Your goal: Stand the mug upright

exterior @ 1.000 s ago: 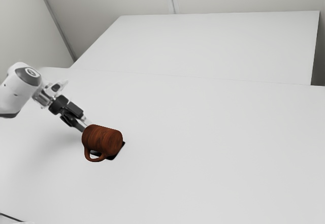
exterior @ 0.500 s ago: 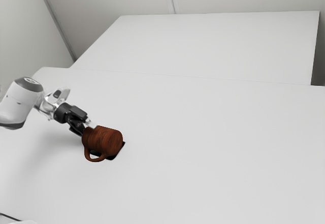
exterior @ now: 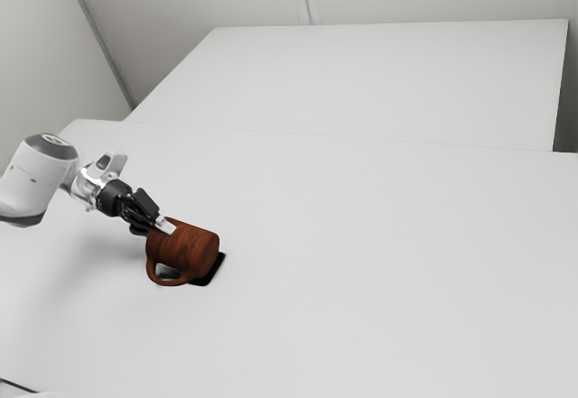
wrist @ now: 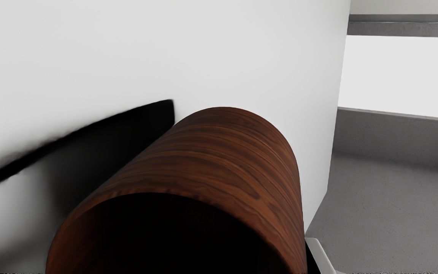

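The brown wood-grained mug lies on its side in the exterior view, its mouth toward the arm and its base toward the exterior view's right. Its handle points down and toward the viewer. At the mouth end is my gripper, its pale tip overlapping the upper rim. In the wrist view the mug turns its dark open mouth to the camera, and a pale-edged part of the gripper stands beside its outer wall. The mug hides the rest of the gripper there, so its grip is unclear.
A black patch lies beneath and beside the mug on the white table. Behind it stands another white surface, and a dark cable is at the near left corner. The wrist view shows the table's edge and grey floor.
My hand has moved down and toward the exterior view's right, onto the mug's mouth end. Since half a second ago the mug has shifted slightly, its mouth end a little higher.
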Controlling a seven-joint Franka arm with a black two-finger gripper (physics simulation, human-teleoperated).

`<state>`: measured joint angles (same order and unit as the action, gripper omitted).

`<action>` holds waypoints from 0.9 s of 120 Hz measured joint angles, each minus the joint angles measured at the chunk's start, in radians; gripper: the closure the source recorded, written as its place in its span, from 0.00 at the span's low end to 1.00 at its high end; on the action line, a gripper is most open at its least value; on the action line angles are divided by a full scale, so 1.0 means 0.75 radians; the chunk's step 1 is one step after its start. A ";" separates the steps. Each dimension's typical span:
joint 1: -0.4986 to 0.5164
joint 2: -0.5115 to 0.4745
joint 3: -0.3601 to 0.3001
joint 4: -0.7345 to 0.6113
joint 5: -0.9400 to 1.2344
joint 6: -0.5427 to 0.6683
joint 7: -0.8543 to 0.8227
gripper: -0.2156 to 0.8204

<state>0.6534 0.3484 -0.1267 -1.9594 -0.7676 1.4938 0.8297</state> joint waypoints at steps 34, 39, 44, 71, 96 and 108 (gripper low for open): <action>-0.001 -0.056 -0.014 -0.002 0.002 -0.033 -0.030 0.95; -0.002 -0.078 -0.022 -0.004 0.006 -0.033 -0.033 0.96; -0.004 -0.104 -0.030 -0.012 0.013 -0.032 -0.036 0.96; -0.030 -0.286 -0.152 -0.093 0.142 0.135 0.011 0.97; -0.033 -0.468 -0.393 -0.242 0.380 0.500 0.103 0.97; -0.067 -0.517 -0.477 -0.296 0.488 0.668 0.136 0.97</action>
<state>0.6028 -0.0392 -0.4847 -2.1811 -0.4016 1.9948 0.9319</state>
